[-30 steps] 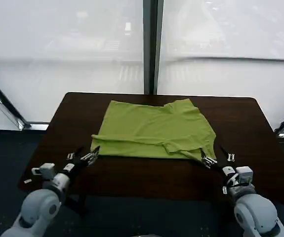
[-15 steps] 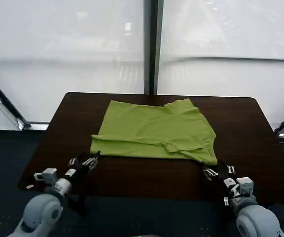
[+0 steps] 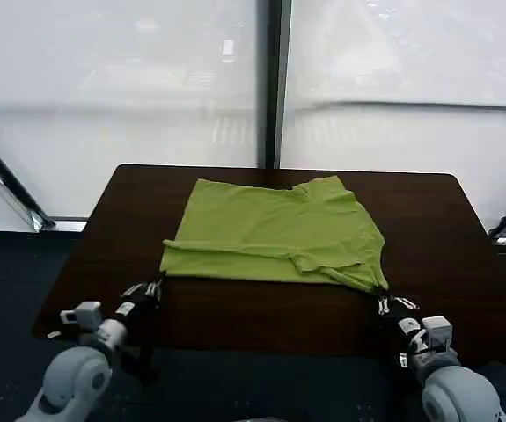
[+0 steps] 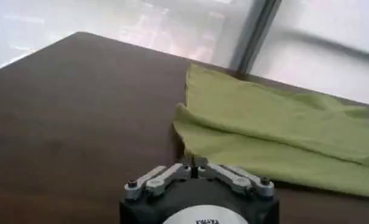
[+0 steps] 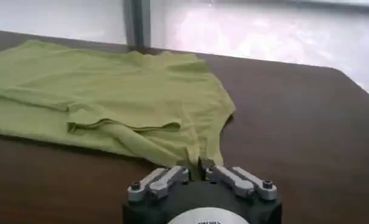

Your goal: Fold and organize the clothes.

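Left pincer (image 3: 153, 287): jaws together, gripping the shirt's near-left corner.
T-shirt (image 3: 275, 233): beyond both pincers on the bench (image 3: 235, 318), near edge folded over once; further folds remain.
Right pincer (image 3: 386, 303): jaws together, gripping the near-right corner.

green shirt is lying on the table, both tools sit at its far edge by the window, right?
Not the far edge. The left tool and right tool sit at the near edge of the shirt, on the table, as the head view shows.
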You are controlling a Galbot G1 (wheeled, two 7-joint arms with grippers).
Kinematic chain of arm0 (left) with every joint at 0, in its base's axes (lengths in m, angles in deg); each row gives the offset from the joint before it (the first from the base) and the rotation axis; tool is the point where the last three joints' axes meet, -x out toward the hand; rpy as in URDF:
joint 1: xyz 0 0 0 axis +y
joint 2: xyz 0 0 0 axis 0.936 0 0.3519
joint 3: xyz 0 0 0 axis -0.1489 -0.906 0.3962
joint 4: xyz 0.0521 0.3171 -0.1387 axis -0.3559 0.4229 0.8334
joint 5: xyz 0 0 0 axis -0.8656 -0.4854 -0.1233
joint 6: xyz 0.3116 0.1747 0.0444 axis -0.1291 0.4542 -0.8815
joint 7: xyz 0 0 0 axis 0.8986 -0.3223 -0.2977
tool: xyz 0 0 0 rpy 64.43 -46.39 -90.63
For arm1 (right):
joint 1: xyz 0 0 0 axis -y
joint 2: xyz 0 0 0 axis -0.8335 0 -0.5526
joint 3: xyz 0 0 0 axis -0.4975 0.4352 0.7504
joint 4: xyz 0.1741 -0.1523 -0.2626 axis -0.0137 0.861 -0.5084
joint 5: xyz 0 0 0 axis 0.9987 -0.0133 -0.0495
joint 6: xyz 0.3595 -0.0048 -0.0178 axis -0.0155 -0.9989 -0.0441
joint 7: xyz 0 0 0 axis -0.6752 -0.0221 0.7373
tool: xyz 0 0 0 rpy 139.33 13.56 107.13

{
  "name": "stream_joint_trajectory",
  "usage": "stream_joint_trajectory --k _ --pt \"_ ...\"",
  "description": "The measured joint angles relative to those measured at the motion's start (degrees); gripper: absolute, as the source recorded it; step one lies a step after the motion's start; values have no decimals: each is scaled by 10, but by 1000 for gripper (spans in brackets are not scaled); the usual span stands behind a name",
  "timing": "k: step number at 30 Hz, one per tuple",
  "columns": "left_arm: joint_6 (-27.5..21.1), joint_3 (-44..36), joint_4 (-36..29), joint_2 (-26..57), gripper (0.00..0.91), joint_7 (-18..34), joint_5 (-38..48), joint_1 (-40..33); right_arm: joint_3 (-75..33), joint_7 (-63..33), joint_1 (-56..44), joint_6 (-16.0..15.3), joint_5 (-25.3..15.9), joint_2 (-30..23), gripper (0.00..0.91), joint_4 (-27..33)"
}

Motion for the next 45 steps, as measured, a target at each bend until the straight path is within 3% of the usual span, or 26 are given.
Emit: stream_joint_trajectory --k 12,22,23,24,34,39,45 --pt "13 61 -51 0 0 -3 -9 112 7 0 -35 -2 0 11 0 -33" --pt "7 90 -58 -5 0 3 3 147 3 4 -42 -22 6 21 0 -50" --pt "4 92 -60 -6 878 4 4 148 1 3 -42 -28 10 23 809 -53" --pt "2 94 -62 -6 878 4 4 150 0 2 -42 -35 15 25 878 -57" --pt "-64 130 -106 7 878 25 18 172 -20 -5 26 -58 93 60 878 -58" --pt "-86 150 -122 23 878 34 43 141 3 -9 145 -82 121 63 878 3" --pt "-124 120 -105 45 878 37 94 28 63 -25 297 -112 154 50 878 102"
